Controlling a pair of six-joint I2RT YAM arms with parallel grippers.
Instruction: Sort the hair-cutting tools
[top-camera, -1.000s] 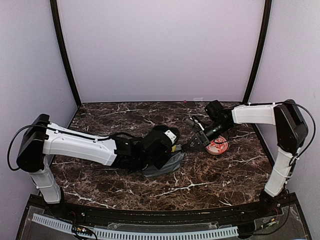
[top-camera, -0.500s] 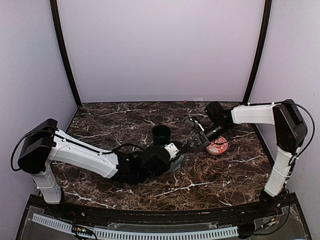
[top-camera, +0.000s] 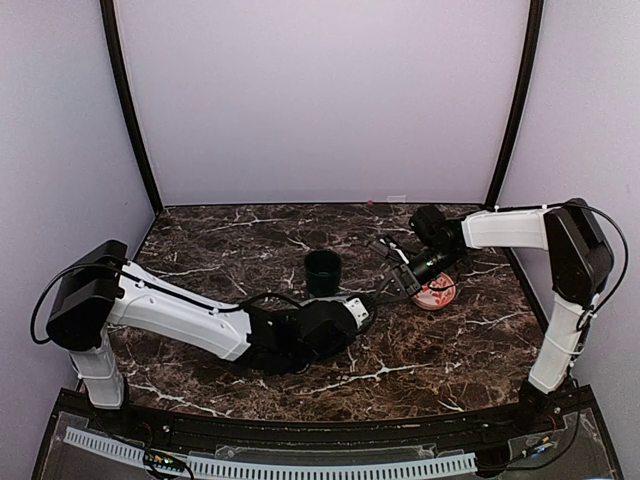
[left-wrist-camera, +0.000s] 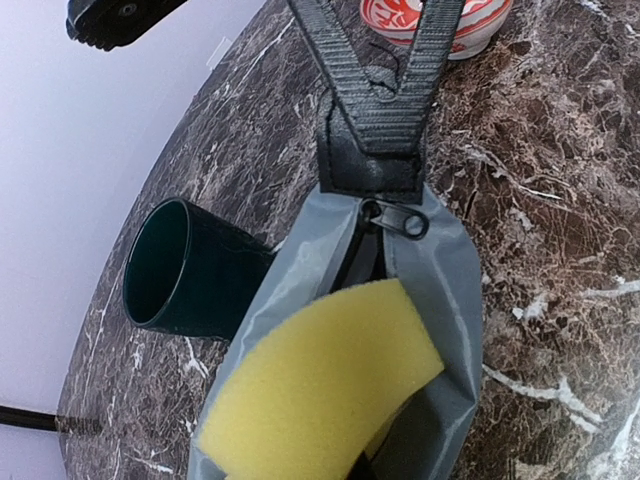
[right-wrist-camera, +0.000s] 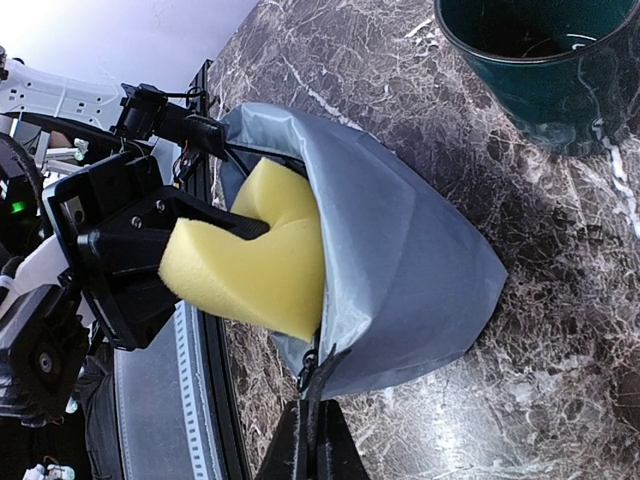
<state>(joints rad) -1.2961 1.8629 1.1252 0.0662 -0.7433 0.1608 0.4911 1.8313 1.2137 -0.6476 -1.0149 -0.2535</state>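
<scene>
None of the hair-cutting tools shows in any view. A grey zip pouch (right-wrist-camera: 400, 250) lies on the marble with its mouth open. My right gripper (right-wrist-camera: 316, 440) is shut on the pouch's black strap (left-wrist-camera: 385, 120) and holds it taut. My left gripper (right-wrist-camera: 255, 235) is shut on a yellow sponge (left-wrist-camera: 330, 380) at the pouch's mouth, and the sponge hides its fingertips in the left wrist view. In the top view the left wrist (top-camera: 325, 325) covers most of the pouch, with the right gripper (top-camera: 387, 292) just beyond it.
A dark green cup (top-camera: 322, 270) stands upright just behind the pouch. A red-and-white patterned plate (top-camera: 437, 293) sits right of the right gripper. The table's front edge and a white perforated rail (right-wrist-camera: 195, 400) lie close in front of the left wrist.
My left wrist has drawn toward the table's front, uncovering the green cup. The pouch has not come with it. The right gripper has kept hold of the strap.
</scene>
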